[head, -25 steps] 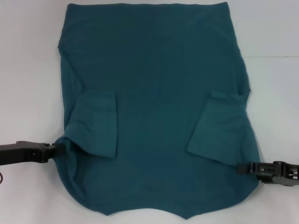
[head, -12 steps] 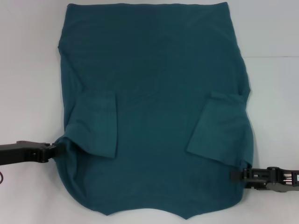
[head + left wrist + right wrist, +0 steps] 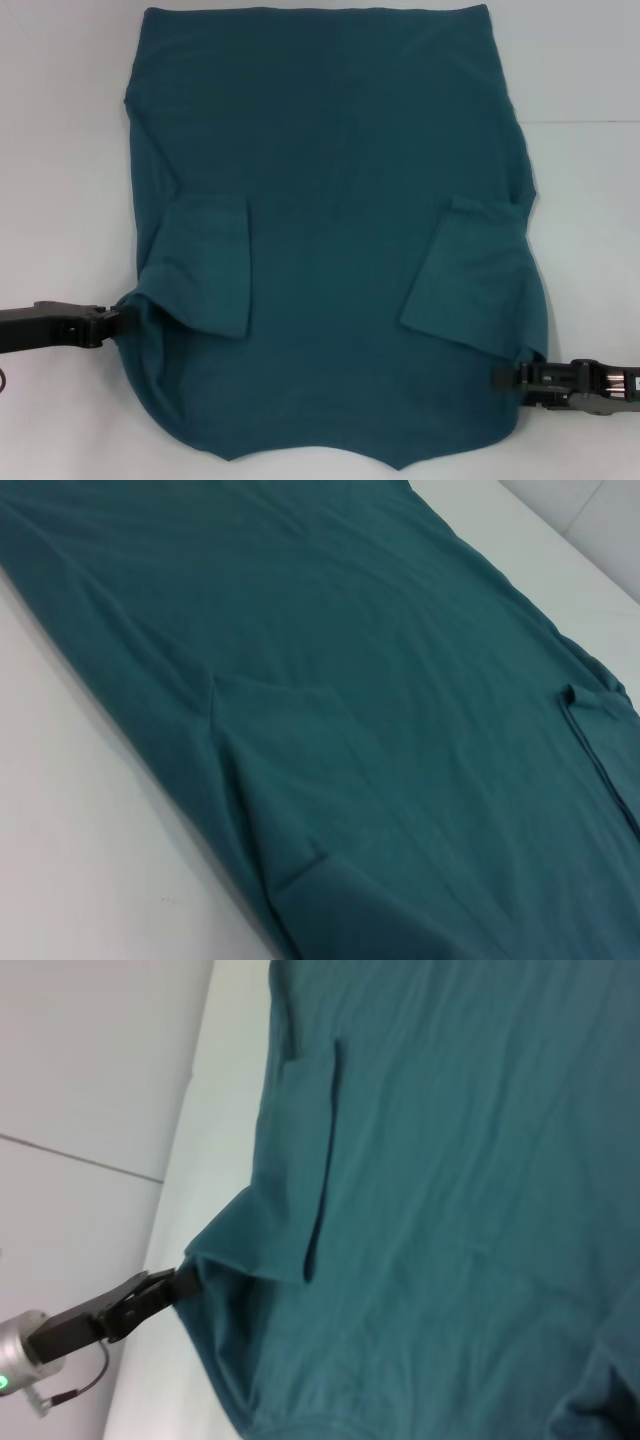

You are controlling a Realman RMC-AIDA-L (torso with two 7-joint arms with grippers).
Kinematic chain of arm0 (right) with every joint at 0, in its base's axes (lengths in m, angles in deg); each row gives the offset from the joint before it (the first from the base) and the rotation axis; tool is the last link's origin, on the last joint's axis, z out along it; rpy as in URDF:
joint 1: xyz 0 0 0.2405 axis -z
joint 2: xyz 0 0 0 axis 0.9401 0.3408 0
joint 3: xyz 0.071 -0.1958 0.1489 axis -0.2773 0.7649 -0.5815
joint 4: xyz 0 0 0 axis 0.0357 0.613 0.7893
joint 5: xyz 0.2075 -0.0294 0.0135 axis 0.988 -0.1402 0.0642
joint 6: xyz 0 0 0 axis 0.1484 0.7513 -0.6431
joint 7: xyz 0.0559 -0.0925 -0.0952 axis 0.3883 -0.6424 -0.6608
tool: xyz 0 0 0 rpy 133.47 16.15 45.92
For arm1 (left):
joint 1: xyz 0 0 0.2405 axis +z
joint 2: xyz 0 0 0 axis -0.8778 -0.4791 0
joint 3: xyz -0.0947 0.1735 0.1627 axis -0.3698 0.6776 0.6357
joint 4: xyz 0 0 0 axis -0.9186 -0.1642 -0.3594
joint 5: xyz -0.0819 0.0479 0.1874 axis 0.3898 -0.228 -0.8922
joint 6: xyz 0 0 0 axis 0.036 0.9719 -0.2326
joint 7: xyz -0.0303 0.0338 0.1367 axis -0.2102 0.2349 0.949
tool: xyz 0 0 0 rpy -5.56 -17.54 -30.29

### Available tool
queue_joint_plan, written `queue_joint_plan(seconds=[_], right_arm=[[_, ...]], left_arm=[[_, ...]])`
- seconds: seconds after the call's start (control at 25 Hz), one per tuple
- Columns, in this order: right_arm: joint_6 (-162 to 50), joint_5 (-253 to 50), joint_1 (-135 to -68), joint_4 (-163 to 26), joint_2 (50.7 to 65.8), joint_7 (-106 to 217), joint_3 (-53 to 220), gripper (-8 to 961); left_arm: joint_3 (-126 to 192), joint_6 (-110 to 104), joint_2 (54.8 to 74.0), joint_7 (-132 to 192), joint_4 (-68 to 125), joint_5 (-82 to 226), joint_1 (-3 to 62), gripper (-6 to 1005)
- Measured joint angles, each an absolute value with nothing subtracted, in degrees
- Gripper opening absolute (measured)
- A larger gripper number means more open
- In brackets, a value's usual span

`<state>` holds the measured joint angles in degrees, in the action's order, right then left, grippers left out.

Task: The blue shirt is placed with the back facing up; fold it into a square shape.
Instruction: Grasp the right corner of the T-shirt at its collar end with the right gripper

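The blue shirt [image 3: 340, 190] lies spread flat on the white surface [image 3: 60, 150], plain side up, filling most of the head view. Both short sleeves are folded inward onto the body: left sleeve [image 3: 205, 265], right sleeve [image 3: 470, 270]. The left pincer [image 3: 118, 318] reaches in low from the left and sits at the shirt's left edge just below the folded sleeve, closed on a pinch of the fabric; the cloth bunches to a point there, also seen in the right wrist view [image 3: 185, 1278]. The right pincer [image 3: 505, 377] comes in from the right, at the shirt's lower right edge, touching the cloth; cannot tell if it is open or clamped. The left wrist view shows only shirt [image 3: 350, 680] and surface.
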<state>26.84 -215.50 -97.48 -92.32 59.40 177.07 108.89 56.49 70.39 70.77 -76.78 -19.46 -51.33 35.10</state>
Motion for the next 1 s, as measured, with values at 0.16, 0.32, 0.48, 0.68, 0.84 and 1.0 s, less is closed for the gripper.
queue_joint_plan(seconds=[0.16, 0.32, 0.48, 0.68, 0.84, 1.0], right_arm=[[25.2, -215.5, -97.2, -92.3, 59.22, 177.7, 108.9, 916], [24.5, -215.5, -96.9, -92.3, 58.93, 178.2, 109.1, 916], [24.5, -215.5, -96.5, -92.6, 58.6, 178.2, 108.7, 916], [24.7, -215.2, -96.3, -92.7, 58.44, 178.0, 107.3, 917], [24.7, -215.2, -96.2, -92.7, 58.34, 177.9, 105.3, 911], [24.0, -215.2, -96.1, -92.7, 58.31, 178.0, 104.1, 904]], left_arm=[[56.5, 70.4, 70.76, -76.8, -19.5, -51.3, 35.1, 28], [56.5, 70.4, 70.82, -76.9, -19.5, -51.3, 35.1, 28], [56.5, 70.4, 70.88, -76.9, -19.5, -51.3, 35.1, 28], [56.5, 70.4, 70.91, -76.9, -19.5, -51.0, 35.1, 28], [56.5, 70.4, 70.87, -76.9, -19.5, -50.9, 35.1, 29], [56.5, 70.4, 70.78, -76.9, -19.5, -50.9, 35.0, 29]])
